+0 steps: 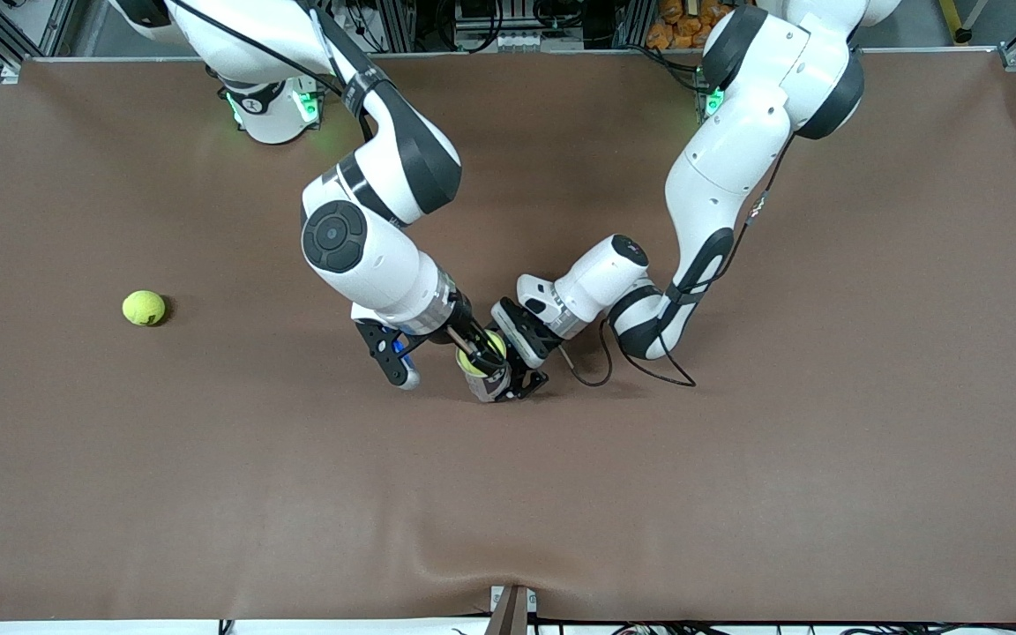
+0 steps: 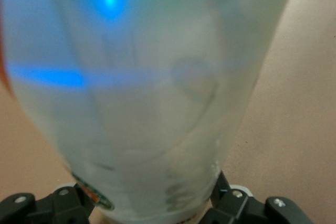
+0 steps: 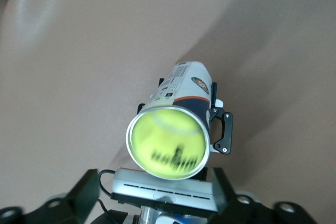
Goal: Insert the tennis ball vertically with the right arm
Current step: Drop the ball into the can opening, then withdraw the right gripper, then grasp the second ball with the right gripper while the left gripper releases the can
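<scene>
Two arms meet at mid-table over one can (image 1: 492,381), a clear plastic tube w/ a printed label and a metal-rimmed mouth. The left gripper (image 1: 527,379) clamps the can low down, fingers (image 2: 231,205) pressed to its wall, holding it upright on the brown mat (image 1: 737,494). A fuzzy yellow-green ball (image 3: 168,142) sits in the can's mouth, nearly filling the round rim. The right gripper (image 1: 477,348) hangs just over that mouth; in the right wrist view its fingers (image 3: 84,192) stand apart on either side of the rim, not touching the ball, so the pincer looks open, though the front view is too crowded to confirm.

A 2nd ball (image 1: 144,308) lies alone well toward the right arm's end of the table. The mat is smooth and matte, w/ a slight ripple at its edge nearest the front camera. Open mat surrounds the can except where the two wrists crowd in.
</scene>
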